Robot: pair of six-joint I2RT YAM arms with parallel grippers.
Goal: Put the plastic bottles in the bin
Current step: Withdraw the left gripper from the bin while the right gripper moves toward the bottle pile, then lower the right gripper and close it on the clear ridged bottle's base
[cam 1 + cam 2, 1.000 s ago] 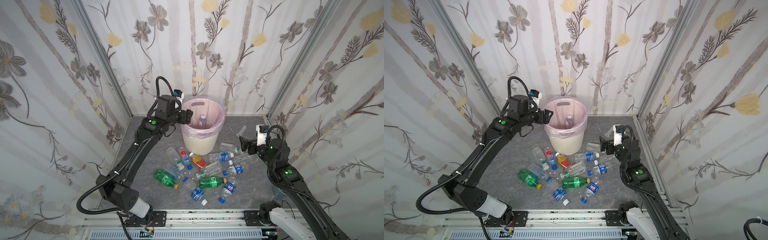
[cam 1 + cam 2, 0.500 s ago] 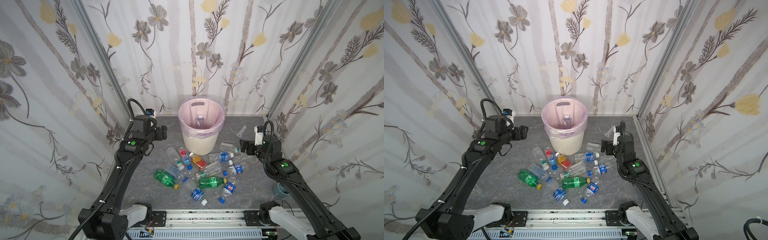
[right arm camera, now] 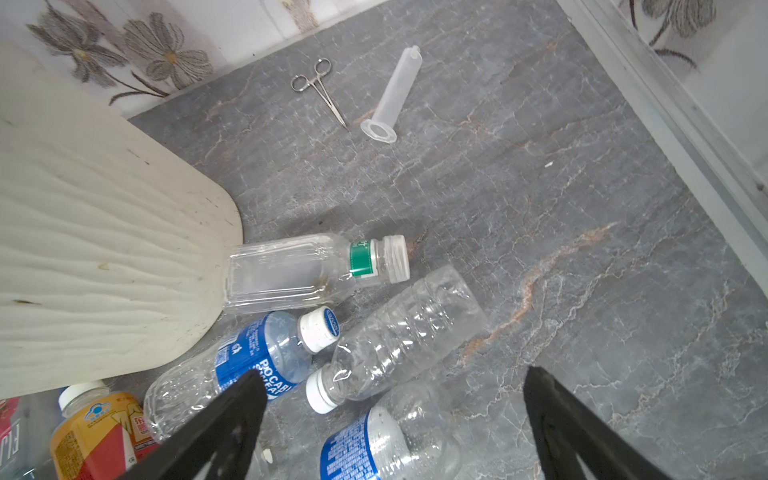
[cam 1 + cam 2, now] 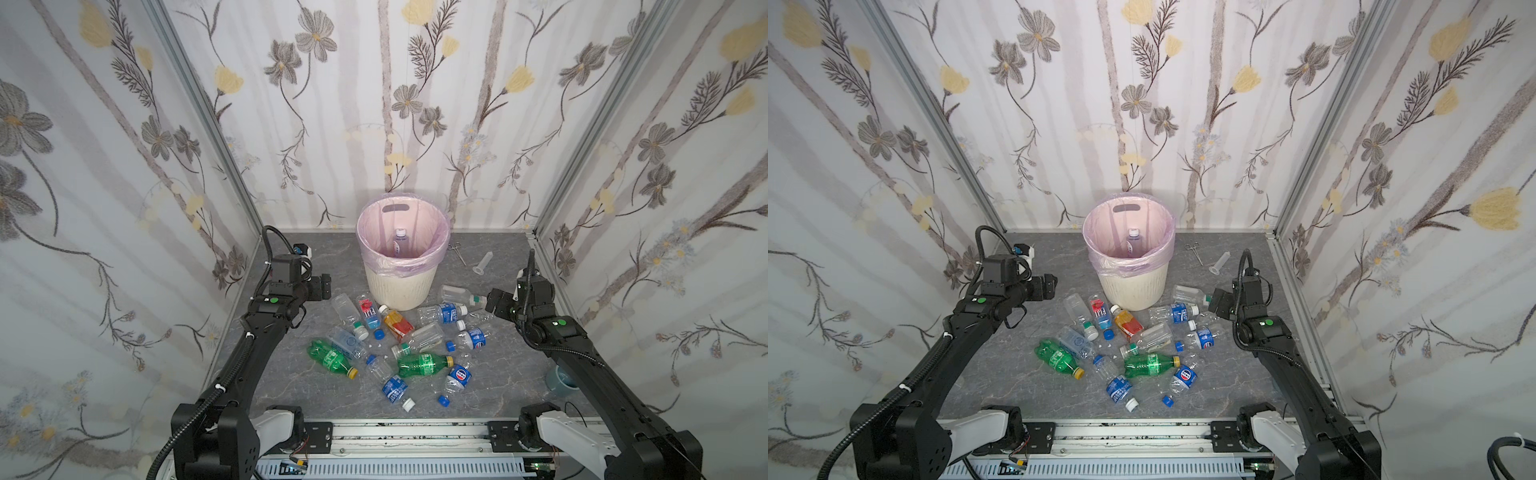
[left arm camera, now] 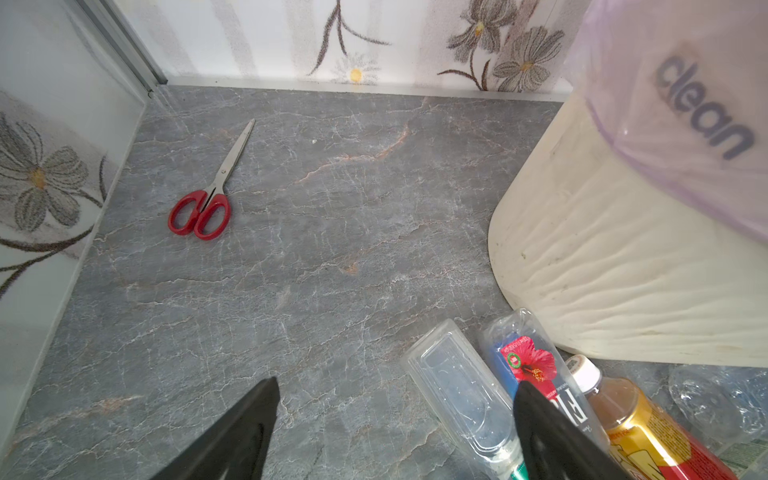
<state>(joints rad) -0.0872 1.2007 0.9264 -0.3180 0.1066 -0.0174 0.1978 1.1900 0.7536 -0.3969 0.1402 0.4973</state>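
Pale floral wallpaper (image 4: pixel 374 104) encloses a grey marbled counter (image 4: pixel 511 374). The bin (image 4: pixel 399 286) stands near the back edge's middle, with one bottle (image 4: pixel 400 243) upright inside, cap up. The plastic bottles (image 4: pixel 419 365) lie flat in front of it, their axes pointing every way. The left hand (image 4: pixel 323 286) and right hand (image 4: pixel 493 301) are spread wide and empty.

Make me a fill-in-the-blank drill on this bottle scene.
In a top view, exactly ___ bottle shows inside the bin.
The scissors have ___ handles.
The bin's pink liner bears the word ___.
The left tool and the right tool both stand ___, holding nothing.
Missing words: one; red; clean; open.
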